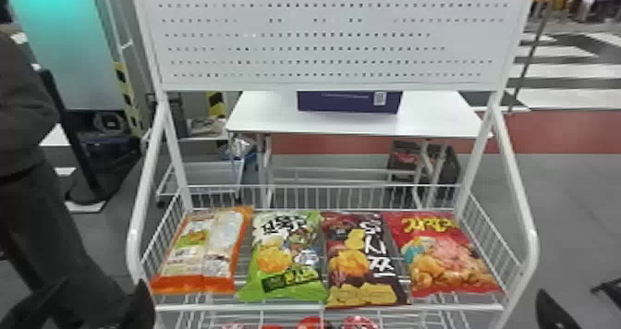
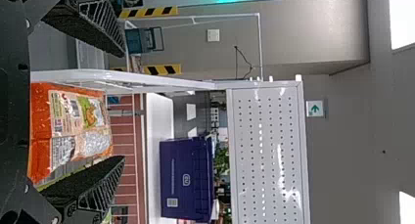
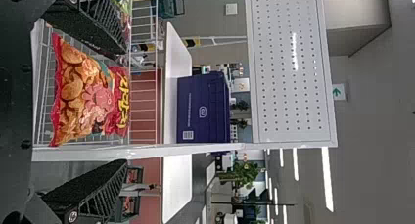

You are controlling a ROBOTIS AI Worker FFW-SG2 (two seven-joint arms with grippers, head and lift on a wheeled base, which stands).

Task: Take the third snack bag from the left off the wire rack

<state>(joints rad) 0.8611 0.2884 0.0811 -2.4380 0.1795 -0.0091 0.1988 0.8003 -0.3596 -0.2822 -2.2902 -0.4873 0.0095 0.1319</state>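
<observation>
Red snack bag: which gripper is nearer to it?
Right. The right gripper is low at the right front corner of the rack, near the red bag; the left gripper is at the opposite corner, by the orange bag.

The bag (image 1: 362, 258) is dark maroon with yellow chips and white lettering. It lies flat and face up on the white wire rack (image 1: 530, 245), third from the left in its row, at 6 o'clock in the head view, its top toward 12 o'clock.

Red items (image 1: 358, 323) at 6 o'clock were cut off by the lower edge; identity undetermined. The blue box (image 1: 350, 101) at 12 o'clock was partly hidden behind the perforated panel (image 1: 332, 37) of the wire rack (image 1: 145, 175).
</observation>
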